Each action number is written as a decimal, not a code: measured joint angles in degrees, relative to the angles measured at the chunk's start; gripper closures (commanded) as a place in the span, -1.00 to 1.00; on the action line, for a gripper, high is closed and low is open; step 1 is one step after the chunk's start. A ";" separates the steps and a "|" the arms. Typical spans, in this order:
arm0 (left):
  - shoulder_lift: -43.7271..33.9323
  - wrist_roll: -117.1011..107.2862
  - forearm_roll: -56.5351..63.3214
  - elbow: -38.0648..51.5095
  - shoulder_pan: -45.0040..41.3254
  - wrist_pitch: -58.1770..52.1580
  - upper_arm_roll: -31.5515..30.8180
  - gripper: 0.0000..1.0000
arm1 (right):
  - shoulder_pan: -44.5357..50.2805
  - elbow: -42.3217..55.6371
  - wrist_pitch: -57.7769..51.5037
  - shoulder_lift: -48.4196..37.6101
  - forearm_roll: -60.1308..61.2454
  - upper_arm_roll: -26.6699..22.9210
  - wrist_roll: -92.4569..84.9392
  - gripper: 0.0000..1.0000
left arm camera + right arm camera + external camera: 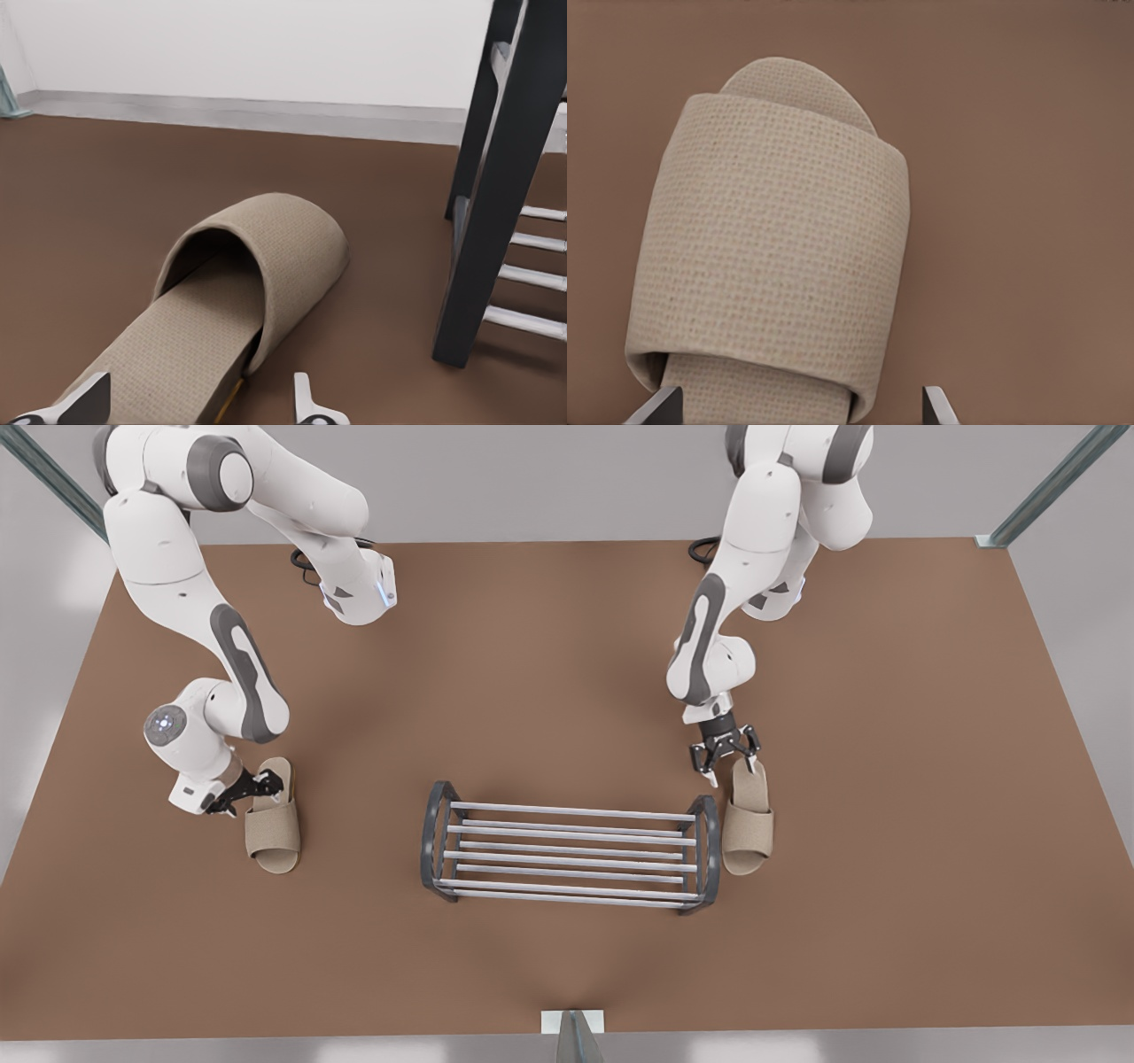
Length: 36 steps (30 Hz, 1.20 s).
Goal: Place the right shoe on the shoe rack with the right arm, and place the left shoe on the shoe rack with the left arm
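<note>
Brown bench (567, 646): both end effectors, left (725, 760) and right (257, 786), spread apart over slipper heels (749, 815) (273, 828) at 3 and 9 o'clock of rack (567, 855).

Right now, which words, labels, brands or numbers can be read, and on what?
None readable. The beige woven left slipper at the left pincer, the matching right slipper at the right pincer, the grey-barred shoe rack, the brown floor and white arms bear no writing.

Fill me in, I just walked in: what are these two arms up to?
Each arm is at one of two slippers on the table. The left tool, open, hovers at the heel of the slipper beside the shoe rack. The right tool, open, straddles the heel of the other slipper. Nothing is on the rack yet.
</note>
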 measured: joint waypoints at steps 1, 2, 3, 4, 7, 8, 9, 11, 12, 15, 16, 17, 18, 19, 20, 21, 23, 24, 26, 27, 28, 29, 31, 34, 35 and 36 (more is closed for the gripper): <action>-0.52 0.00 0.07 0.02 -0.06 -0.07 0.14 -1.00 | -0.01 0.31 0.07 0.21 0.09 0.00 -0.17 -1.00; -0.94 0.00 0.13 0.08 -0.07 -0.14 0.24 -1.00 | -0.01 0.47 0.14 0.35 0.15 0.00 -0.32 -1.00; -1.18 0.00 0.17 0.50 -0.07 -0.20 0.29 -1.00 | -0.01 0.59 0.19 0.43 0.20 0.00 -0.47 -1.00; -1.24 0.00 0.32 1.41 -0.05 -0.24 0.28 -1.00 | -0.02 0.68 0.23 0.51 0.25 0.00 -0.61 -1.00; -0.12 0.00 1.40 4.39 0.29 -0.31 0.26 -1.00 | 0.43 1.28 0.47 1.41 0.84 0.00 -0.99 -1.00; 0.14 0.00 2.17 5.01 0.50 -0.26 0.26 -1.00 | 0.52 1.51 0.54 1.69 1.05 0.00 -1.10 -1.00; 0.34 0.00 3.48 5.46 0.85 -0.19 0.25 -1.00 | 0.56 1.80 0.60 1.96 1.27 0.00 -1.21 -1.00; 0.94 0.00 6.60 7.26 2.54 0.18 0.26 -1.00 | 0.78 2.27 0.69 2.30 1.70 0.00 -1.40 -1.00; 1.12 0.00 7.85 8.03 3.25 0.46 0.26 -1.00 | 0.82 2.53 0.72 2.41 1.84 0.00 -1.50 -1.00; 2.64 0.00 10.31 11.06 4.48 1.67 0.20 -1.00 | 1.12 3.60 0.80 3.02 2.10 0.00 -1.75 -1.00; 3.06 0.00 10.78 11.94 4.62 2.18 0.18 -1.00 | 1.19 3.94 0.82 3.27 2.28 0.00 -1.83 -1.00; 3.36 0.00 11.14 12.47 4.69 2.65 0.18 -1.00 | 1.37 4.37 0.84 3.52 2.49 0.00 -1.90 -1.00; 3.76 0.00 11.41 12.94 4.73 3.11 0.17 -1.00 | 1.52 4.88 0.85 3.79 2.65 0.00 -1.97 -1.00; 4.41 0.00 11.62 13.61 5.02 3.61 0.17 -1.00 | 1.59 5.38 0.86 4.15 2.78 0.00 -2.03 -1.00; 4.77 0.01 11.74 14.00 5.49 4.04 0.16 -1.00 | 1.62 5.75 0.87 4.39 2.90 0.00 -2.08 -1.00; 4.99 0.75 10.14 14.34 5.90 4.55 0.14 -1.00 | 1.65 6.16 0.88 4.63 2.99 0.00 -2.14 -0.92; 5.15 5.20 4.09 14.64 6.38 5.07 0.13 -1.00 | 1.65 6.71 0.89 4.94 3.11 0.00 -2.25 -0.67; 5.42 7.24 2.01 14.69 6.86 5.23 0.14 -1.00 | 1.65 6.83 0.89 5.02 3.16 0.00 -2.30 -0.47; 5.77 9.89 0.47 14.74 7.46 5.44 0.15 -1.00 | 1.65 6.93 0.89 5.12 3.22 0.00 -2.41 -0.34; 5.90 8.13 3.15 14.78 7.74 5.75 0.16 -1.00 | 1.65 6.95 0.90 5.14 3.23 0.00 -2.45 -0.32; 5.96 5.88 5.77 14.81 7.88 6.07 0.16 -1.00 | 1.65 6.96 0.90 5.16 3.25 0.00 -2.49 -0.31; 6.03 3.76 7.75 14.84 7.95 6.34 0.15 -1.00 | 1.65 6.96 0.90 5.15 3.26 0.00 -2.53 -0.31; 6.33 0.00 10.33 15.00 7.95 6.75 0.04 -1.00 | 1.70 6.97 0.89 5.17 3.45 0.00 -2.60 -0.31; 6.45 0.00 12.31 15.45 7.93 7.30 -0.12 -1.00 | 1.74 6.97 0.87 5.12 3.76 0.00 -2.70 -0.31; 6.46 0.00 12.68 15.48 7.92 7.48 -0.15 -1.00 | 1.78 6.97 0.86 5.12 3.83 0.02 -2.72 -0.31; 6.47 0.00 12.94 15.51 7.95 7.64 -0.17 -1.00 | 1.90 6.97 0.84 5.11 4.01 0.03 -2.76 -0.31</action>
